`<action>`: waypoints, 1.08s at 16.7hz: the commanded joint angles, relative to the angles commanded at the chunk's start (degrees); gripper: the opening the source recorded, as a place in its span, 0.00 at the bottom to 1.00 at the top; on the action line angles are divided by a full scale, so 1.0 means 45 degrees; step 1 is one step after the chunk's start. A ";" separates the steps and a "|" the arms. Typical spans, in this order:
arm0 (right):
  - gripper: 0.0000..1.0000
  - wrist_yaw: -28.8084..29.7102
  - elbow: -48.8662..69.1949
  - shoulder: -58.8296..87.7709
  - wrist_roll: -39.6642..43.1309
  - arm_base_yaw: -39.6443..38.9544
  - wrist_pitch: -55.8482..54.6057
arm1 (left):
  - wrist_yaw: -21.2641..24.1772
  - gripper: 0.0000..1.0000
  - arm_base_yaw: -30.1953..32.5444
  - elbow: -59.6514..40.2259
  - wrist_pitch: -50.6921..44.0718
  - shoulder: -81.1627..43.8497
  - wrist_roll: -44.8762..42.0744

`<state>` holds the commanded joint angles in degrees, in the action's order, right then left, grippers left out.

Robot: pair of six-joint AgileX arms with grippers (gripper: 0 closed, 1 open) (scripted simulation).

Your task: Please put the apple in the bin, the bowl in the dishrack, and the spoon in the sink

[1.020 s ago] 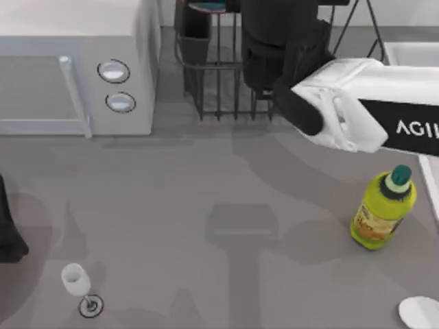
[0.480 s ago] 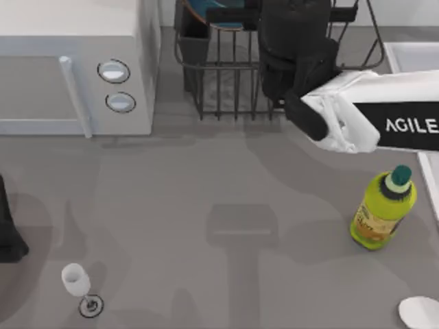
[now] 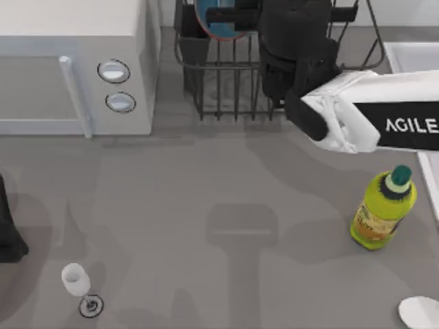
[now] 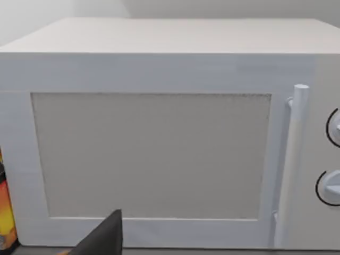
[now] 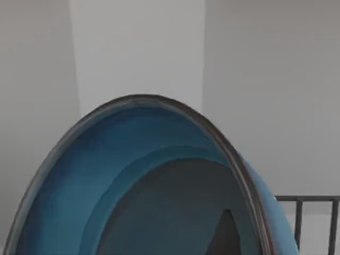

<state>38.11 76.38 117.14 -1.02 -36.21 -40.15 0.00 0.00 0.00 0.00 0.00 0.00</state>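
The bowl (image 3: 221, 26), teal-blue inside, is held on its edge by my right gripper over the black wire dishrack (image 3: 226, 82) at the back of the table. The right wrist view looks straight into the bowl (image 5: 133, 159). My right gripper (image 3: 230, 15) reaches over the rack from the right. It is closed on the bowl's rim, with one fingertip (image 5: 226, 236) inside the bowl. The spoon (image 3: 420, 312) shows as a white oval at the front right corner. The sink (image 3: 410, 53) lies at the far right. The apple and the bin are out of view.
A white microwave (image 3: 68, 68) with two knobs fills the back left and faces the left wrist camera (image 4: 159, 159). A green bottle (image 3: 383, 209) stands at the right and a small wine glass (image 3: 77, 282) at the front left. My left arm (image 3: 7, 236) is parked at the left edge.
My right arm moved right over the rack, then held still. The bowl came further into sight and was tilted in my gripper over the rack while the rest of the arm stayed put.
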 joint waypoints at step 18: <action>1.00 -0.0618 -0.1290 -0.1331 0.0056 0.0700 0.0973 | 0.0000 1.00 0.0000 0.0000 0.0000 0.0000 0.0000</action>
<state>35.33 70.57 111.15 -0.77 -33.06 -35.77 0.00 0.00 0.00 0.00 0.00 0.00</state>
